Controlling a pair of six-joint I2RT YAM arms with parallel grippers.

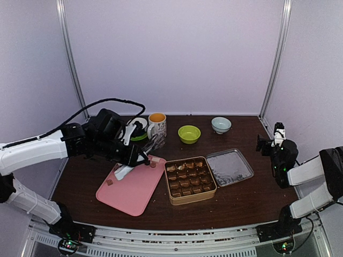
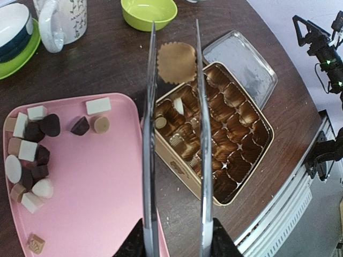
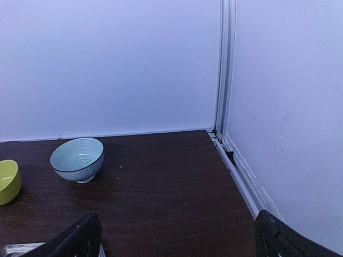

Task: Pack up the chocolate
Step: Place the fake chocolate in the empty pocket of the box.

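Small brown, tan and cream chocolates (image 2: 28, 151): likely light, hard, slick; pinch across flanks. Left gripper (image 2: 179, 243) clenches slim metal tongs (image 2: 148, 160); right gripper (image 3: 179, 243) gapes.

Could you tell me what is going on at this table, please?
The left gripper is shut on tongs, whose blades reach over the open tin; a few pieces sit in it, most cups empty. Most chocolates lie on the pink tray beside it. A scalloped brown chocolate shows between the blades; whether it is gripped is unclear. The right gripper hangs open, away from everything.
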